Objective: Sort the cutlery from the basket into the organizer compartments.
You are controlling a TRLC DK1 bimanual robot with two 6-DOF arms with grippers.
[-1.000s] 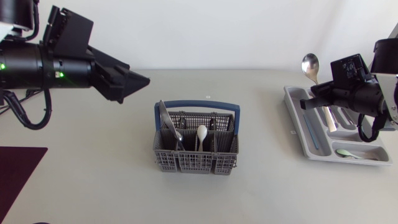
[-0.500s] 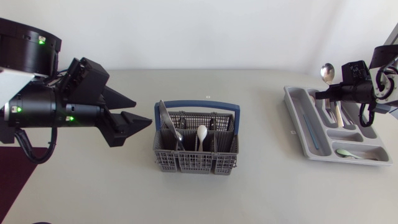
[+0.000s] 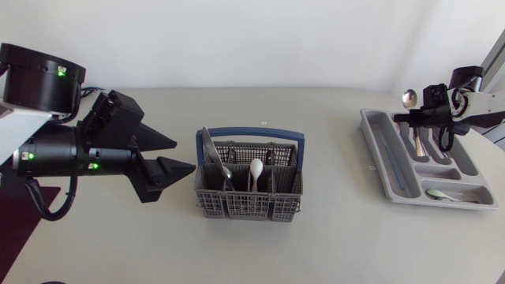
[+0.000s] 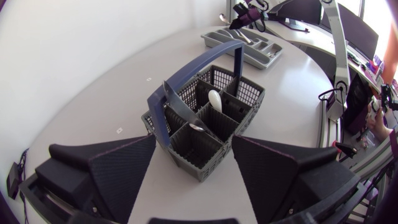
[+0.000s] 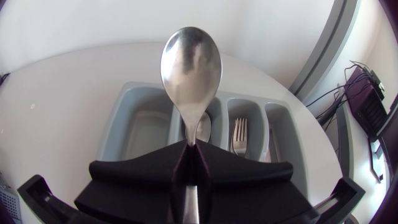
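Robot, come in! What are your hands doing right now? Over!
Right hand shut on spoon, above organizer. Left hand open, facing basket, touching nothing. Nothing blocking the spoon's way down.

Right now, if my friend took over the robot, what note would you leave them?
Left gripper: open, beside the basket, holding nothing.
Right gripper: shut on a metal spoon, above the organizer.
Done: a fork and a pale green spoon lie in the organizer.
To do: place this spoon; a white spoon and other metal pieces wait in the basket.
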